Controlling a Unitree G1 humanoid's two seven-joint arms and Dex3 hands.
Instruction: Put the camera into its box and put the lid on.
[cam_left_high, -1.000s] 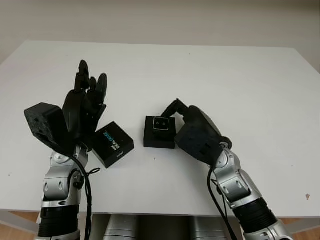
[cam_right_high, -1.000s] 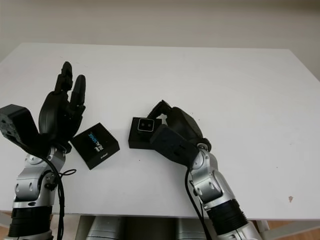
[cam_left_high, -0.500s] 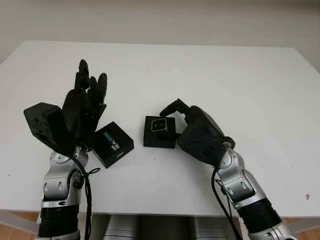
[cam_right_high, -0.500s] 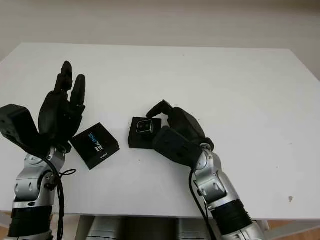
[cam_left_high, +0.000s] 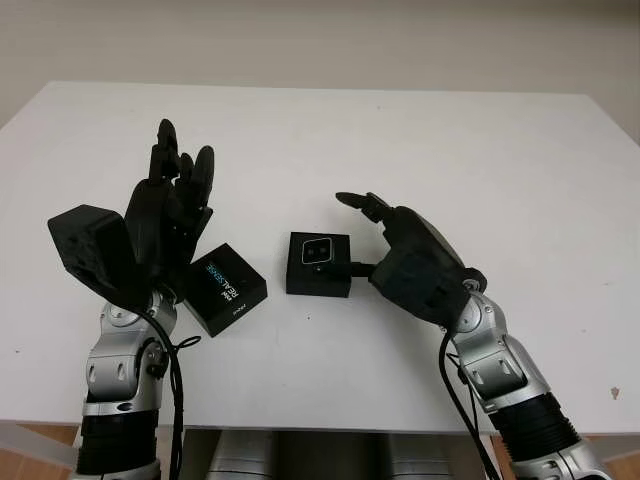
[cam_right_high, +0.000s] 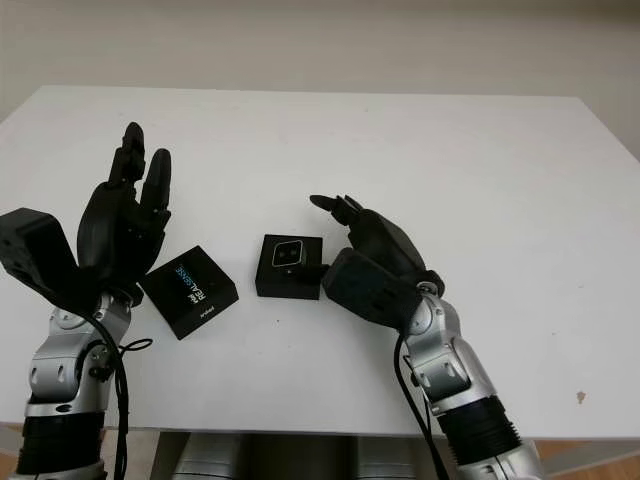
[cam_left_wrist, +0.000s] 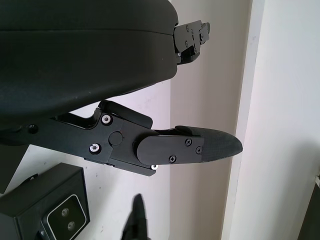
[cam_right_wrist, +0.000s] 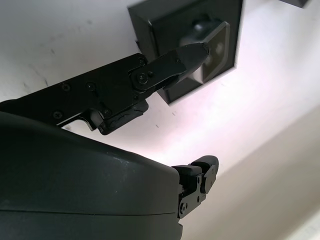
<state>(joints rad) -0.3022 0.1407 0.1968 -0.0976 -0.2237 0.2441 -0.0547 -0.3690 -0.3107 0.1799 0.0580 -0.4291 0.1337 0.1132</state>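
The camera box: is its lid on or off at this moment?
Off. The camera sits uncovered in the box, and the lid lies on the table beside it, apart.

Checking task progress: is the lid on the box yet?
No: the lid lies on the table beside the box, where the camera sits uncovered.

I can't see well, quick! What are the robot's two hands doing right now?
Left hand: open, raised above the table beside the lid.
Right hand: open, next to the box with the camera in it.
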